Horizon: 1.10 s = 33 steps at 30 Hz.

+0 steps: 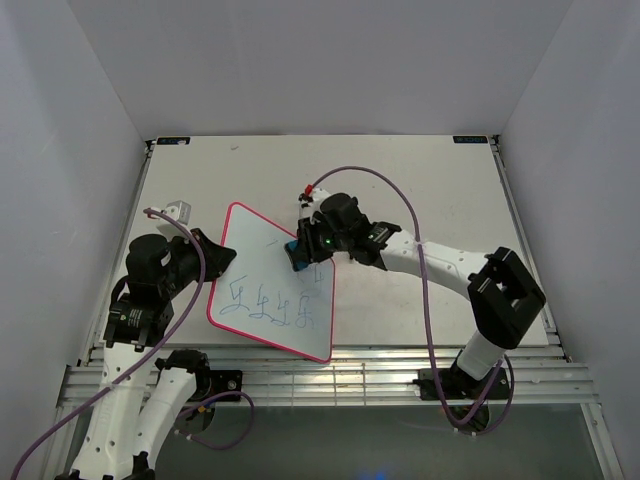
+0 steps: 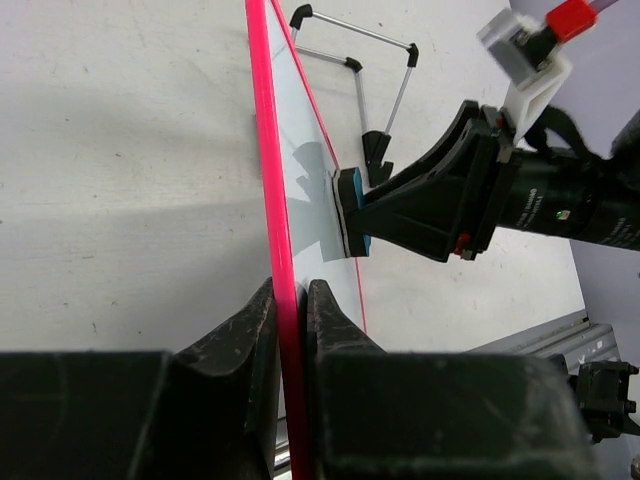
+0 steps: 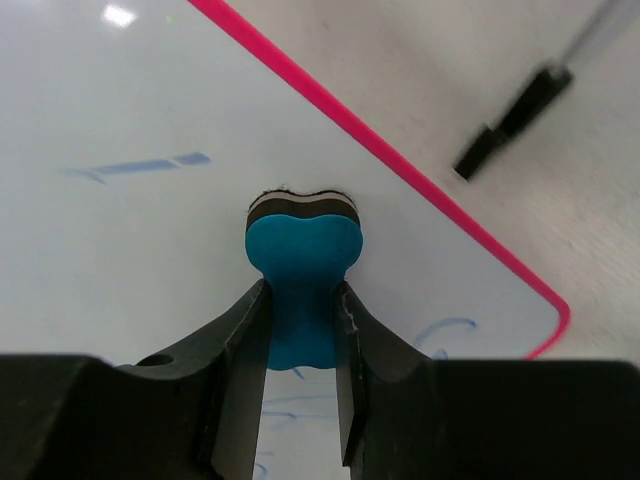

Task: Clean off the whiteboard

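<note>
The whiteboard with its pink-red frame lies tilted in the middle of the table, with blue-green scribbles on its lower part. My left gripper is shut on its left edge; in the left wrist view the frame runs between the fingers. My right gripper is shut on the blue bone-shaped eraser. In the right wrist view the eraser presses on the white surface near the board's upper right side. It also shows in the left wrist view.
A thin silver wire stand lies on the table beyond the board, and its foot shows in the right wrist view. Metal rails run along the near edge.
</note>
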Available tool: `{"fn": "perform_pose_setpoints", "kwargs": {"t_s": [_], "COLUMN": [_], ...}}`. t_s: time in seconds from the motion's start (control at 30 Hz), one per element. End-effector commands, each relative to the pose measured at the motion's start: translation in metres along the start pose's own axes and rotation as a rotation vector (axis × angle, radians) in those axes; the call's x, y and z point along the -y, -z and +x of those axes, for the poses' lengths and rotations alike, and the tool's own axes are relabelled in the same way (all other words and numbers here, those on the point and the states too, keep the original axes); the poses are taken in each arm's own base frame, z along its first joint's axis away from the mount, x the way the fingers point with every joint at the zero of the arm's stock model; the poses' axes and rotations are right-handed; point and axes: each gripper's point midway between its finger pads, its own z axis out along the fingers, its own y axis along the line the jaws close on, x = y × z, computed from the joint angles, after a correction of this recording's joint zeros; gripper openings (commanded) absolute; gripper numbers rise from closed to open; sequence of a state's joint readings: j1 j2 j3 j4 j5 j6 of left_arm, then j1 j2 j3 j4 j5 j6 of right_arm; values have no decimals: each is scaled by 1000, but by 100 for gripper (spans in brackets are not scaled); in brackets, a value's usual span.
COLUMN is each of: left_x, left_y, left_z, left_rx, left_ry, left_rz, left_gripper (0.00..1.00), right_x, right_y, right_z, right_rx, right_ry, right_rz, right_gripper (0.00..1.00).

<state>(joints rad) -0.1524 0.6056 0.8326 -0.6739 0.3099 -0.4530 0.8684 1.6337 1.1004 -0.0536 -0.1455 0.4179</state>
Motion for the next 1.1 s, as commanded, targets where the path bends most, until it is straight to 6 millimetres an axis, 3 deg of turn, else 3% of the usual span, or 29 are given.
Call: {"fn": "perform_pose_setpoints", "kwargs": {"t_s": [0.0,0.03,0.1,0.13,0.23,0.3,0.43,0.47,0.53,0.57,0.67,0.7,0.77,0.8,0.9,0.97,1.07], "left_x": [13,13,14,13,13,12,9,8,7,5,3,1,-1,-2,-2,-2,-2], "left_y": [2,1,1,1,2,2,3,3,3,3,5,6,6,6,8,8,8], "left_z": [-4,-2,-1,0,-1,-1,-2,-3,-4,-4,-6,-8,-8,-9,-8,-8,-8], "left_rx": [5,-3,-8,-8,-1,3,9,10,17,20,28,37,35,37,34,37,33], "left_ry": [-99,-95,-90,-86,-84,-83,-74,-72,-68,-65,-64,-62,-60,-58,-56,-55,-54], "left_rz": [77,82,84,84,78,75,53,45,35,24,8,-6,-18,-27,-30,-29,-31], "left_gripper": [0,0,0,0,0,0,0,0,0,0,0,0,0,0,0,0,0], "right_x": [-78,-101,-109,-122,-124,-115,-83,-70,-51,-32,1,19,32,47,74,83,70], "right_y": [-2,2,-8,-6,-17,-23,-26,-24,-17,-17,-4,0,11,15,24,26,25], "right_z": [-51,-75,-77,-91,-87,-76,-51,-35,-28,-5,16,41,52,73,97,103,99], "right_rx": [94,137,105,129,95,64,27,0,-2,-46,-64,-108,-104,-136,-155,-154,-137], "right_ry": [47,62,61,71,60,51,28,17,1,-16,-40,-55,-60,-71,-110,-123,-134], "right_rz": [-208,-250,-248,-263,-264,-232,-140,-111,-71,-34,36,77,108,135,180,201,129], "right_gripper": [22,22,22,21,21,21,21,21,21,21,21,21,21,21,21,21,21]}}
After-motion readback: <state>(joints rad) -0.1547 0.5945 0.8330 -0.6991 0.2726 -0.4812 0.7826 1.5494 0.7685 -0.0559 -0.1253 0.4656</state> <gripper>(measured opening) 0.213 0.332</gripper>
